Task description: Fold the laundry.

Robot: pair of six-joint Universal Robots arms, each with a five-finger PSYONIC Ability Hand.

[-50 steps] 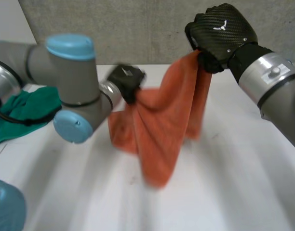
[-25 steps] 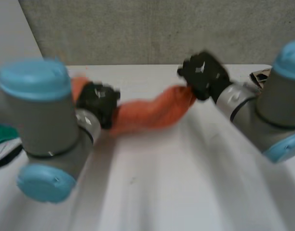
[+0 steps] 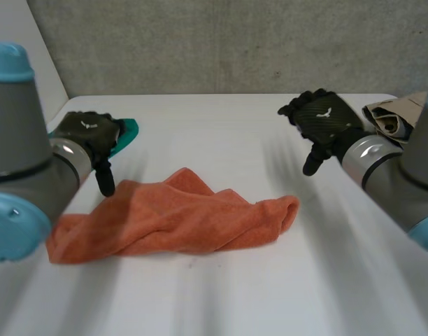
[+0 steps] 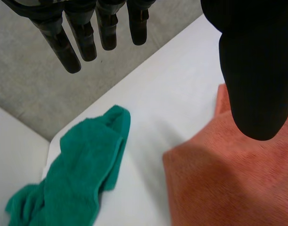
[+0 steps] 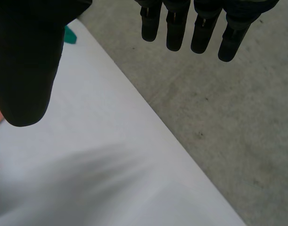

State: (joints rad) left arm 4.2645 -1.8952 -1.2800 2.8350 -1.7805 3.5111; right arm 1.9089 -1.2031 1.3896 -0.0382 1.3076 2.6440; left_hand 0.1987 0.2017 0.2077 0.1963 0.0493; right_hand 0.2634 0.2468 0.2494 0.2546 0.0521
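Half a second ago the two hands had the orange towel [image 3: 179, 224] strung between them in the air. Now both have let go, and it lies loose and rumpled on the white desk [image 3: 221, 119], spread wide with a ridge of folds along its middle and its right end bunched up.

The left robot hand [image 3: 88, 136] is over the towel's left end with its fingers straight and spread, holding nothing. In its wrist view the thumb [image 4: 257, 70] hangs well above the orange pile [image 4: 228, 179].

The right robot hand [image 3: 324, 122] is beyond the towel's right end and apart from it. Its fingers are also straight, and its wrist view shows the thumb [image 5: 26, 61] and fingers apart over bare desk, empty.

A green cloth [image 3: 129, 131] lies crumpled behind the towel's left end, past the left hand [image 4: 83, 174]. A beige bundle [image 3: 396, 119] sits well off beyond the towel's right end, behind the right arm.
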